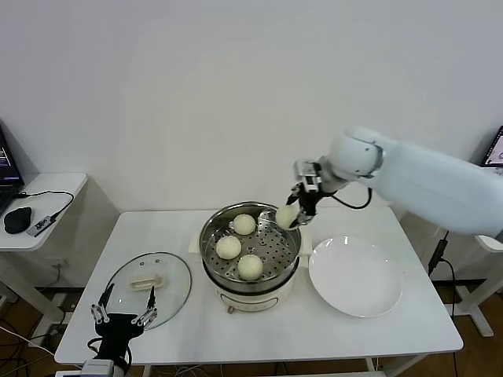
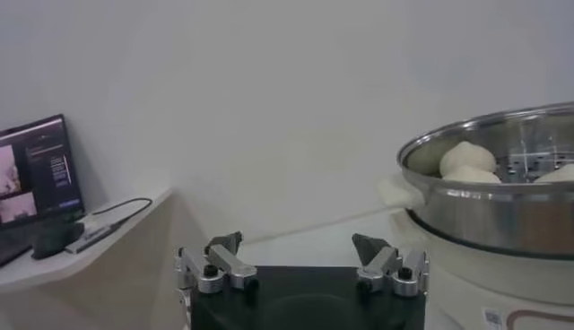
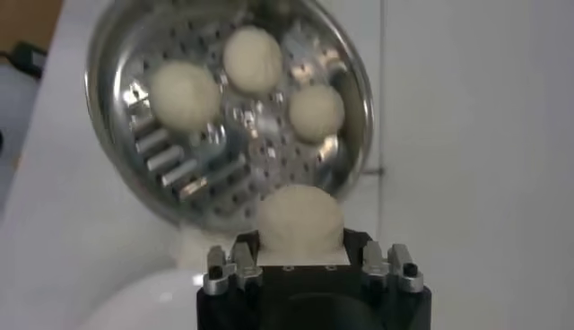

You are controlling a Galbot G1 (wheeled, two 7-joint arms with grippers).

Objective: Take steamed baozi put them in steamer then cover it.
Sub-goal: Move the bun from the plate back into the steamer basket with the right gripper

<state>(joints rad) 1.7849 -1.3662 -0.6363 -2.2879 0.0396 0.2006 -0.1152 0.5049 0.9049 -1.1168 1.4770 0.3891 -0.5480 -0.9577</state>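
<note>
Three baozi [image 1: 239, 245]: lying in steamer [image 1: 211, 250], on its perforated floor.
Fourth baozi [image 1: 285, 215]: pinched in right gripper [image 1: 292, 214], above steamer's right rim.
Left gripper [image 1: 122, 316]: jaws spread, parked beside cover [image 1: 149, 280].
Cover: flat on table [image 1: 377, 334], left of steamer.
Plate [image 1: 355, 276]: right of steamer.

Four baozi [image 1: 244, 225] – one steamer [image 1: 211, 250] – one cover [image 1: 174, 275]

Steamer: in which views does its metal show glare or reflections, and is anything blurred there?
Head view: the steamer rim gleams mildly, the moving right arm and gripper are blurred. Left wrist view: its steel wall mirrors the pale room. Right wrist view: bright glints on its perforated floor; the baozi in the right gripper looks soft, out of focus.
</note>
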